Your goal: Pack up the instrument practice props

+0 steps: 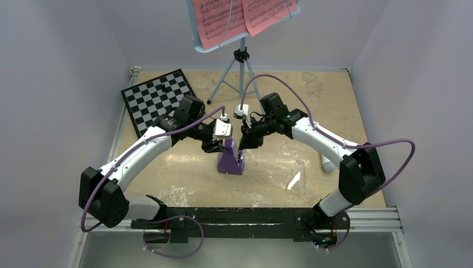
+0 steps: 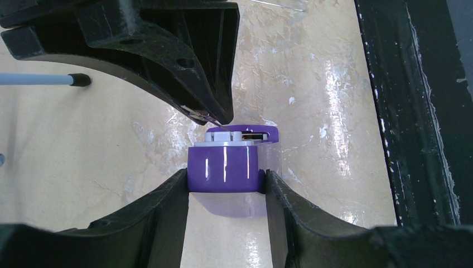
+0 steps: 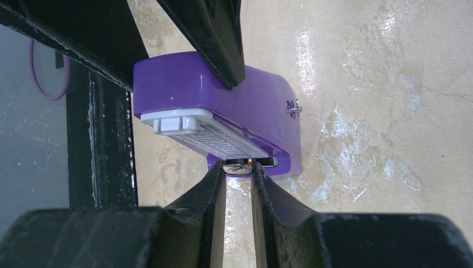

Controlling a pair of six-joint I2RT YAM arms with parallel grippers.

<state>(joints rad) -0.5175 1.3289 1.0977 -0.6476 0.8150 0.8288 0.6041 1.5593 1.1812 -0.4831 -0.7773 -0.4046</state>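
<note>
Overhead, metronome point(image 1: 231, 162) half hidden; music stand point(image 1: 243, 44) top cropped.

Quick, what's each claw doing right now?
Left gripper: closed on the purple metronome.
Right gripper: nearly closed at its pendulum; grip cannot be told.

The metronome point(image 1: 230, 160) stands mid-frame on the table point(image 1: 184, 170). The chessboard point(image 1: 158, 99) lies upper left. The music stand point(image 1: 241, 54) is top centre, holding the pages point(image 1: 217, 19), and the cover point(image 1: 297, 178) lies lower right.
</note>
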